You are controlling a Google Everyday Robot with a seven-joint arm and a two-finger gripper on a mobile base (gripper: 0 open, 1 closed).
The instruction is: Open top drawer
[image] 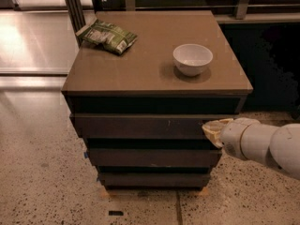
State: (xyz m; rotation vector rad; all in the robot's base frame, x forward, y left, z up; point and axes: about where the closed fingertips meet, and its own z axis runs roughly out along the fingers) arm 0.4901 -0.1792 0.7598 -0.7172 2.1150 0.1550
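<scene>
The top drawer (pixel 140 126) is the widest dark grey-brown flat front, just under the cabinet's brown top, with small pale scratch marks right of centre. It juts slightly beyond the two narrower drawer fronts below. My gripper (pixel 213 131) comes in from the right on a white arm, and its pale tip touches the drawer's right end.
A white bowl (pixel 192 58) and a green snack bag (pixel 108 35) lie on the cabinet top (pixel 140 69). Two narrower drawers (pixel 152 157) sit below. Speckled floor (pixel 42 182) surrounds the cabinet. A dark metal post (pixel 72 6) stands behind its left corner.
</scene>
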